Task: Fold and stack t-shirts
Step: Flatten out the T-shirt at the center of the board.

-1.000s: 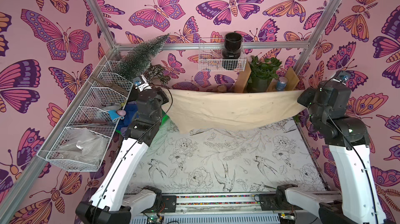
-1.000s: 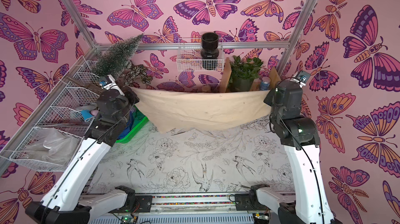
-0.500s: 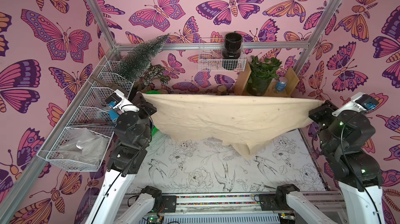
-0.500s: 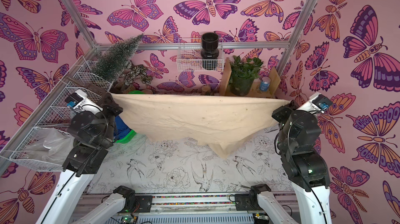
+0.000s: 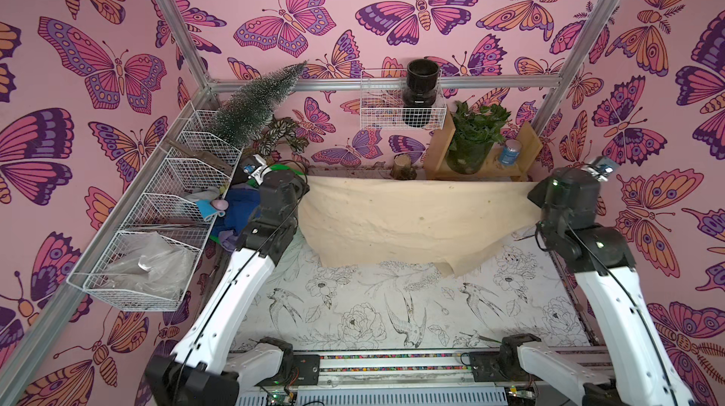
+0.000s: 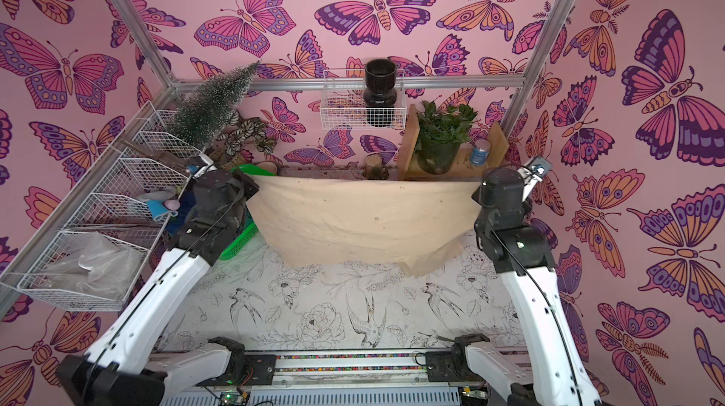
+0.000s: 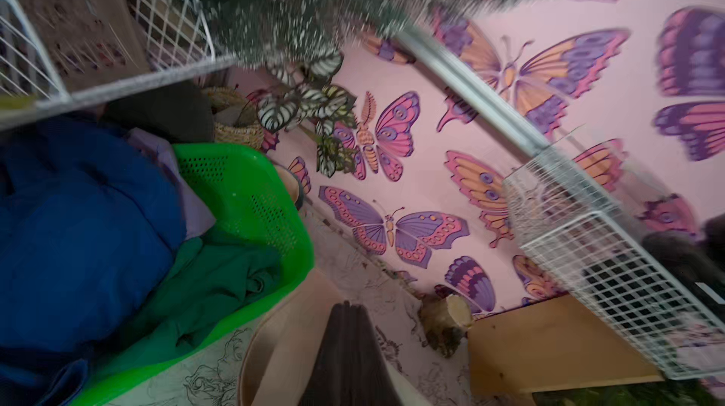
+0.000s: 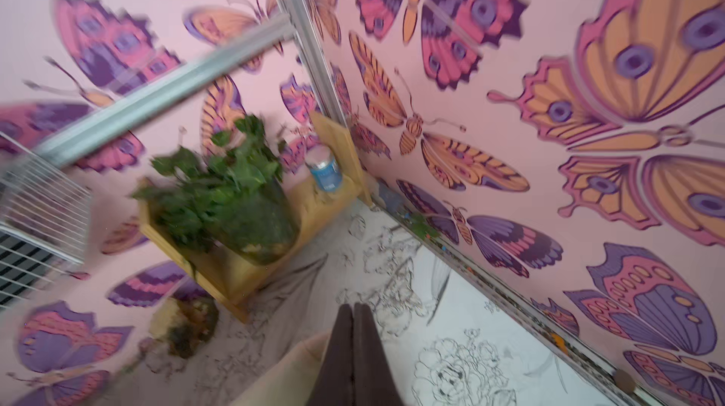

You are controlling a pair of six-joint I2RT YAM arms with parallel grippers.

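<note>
The left fingers (image 7: 338, 349) and right fingers (image 8: 367, 349) are each clamping an upper corner of the beige t-shirt (image 5: 412, 219), which is hanging stretched between them along the far edge of the bench (image 5: 353, 306), while the blue t-shirt (image 7: 78, 227) and dark green t-shirt (image 7: 219, 286) are lying in the green basket (image 7: 243, 188) at its far left corner.

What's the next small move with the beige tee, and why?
The left claw and right claw are each shut on an upper corner of the beige t-shirt, which hangs stretched between them, its lower edge uneven. So probably open both, to let it drop onto the table.
</note>
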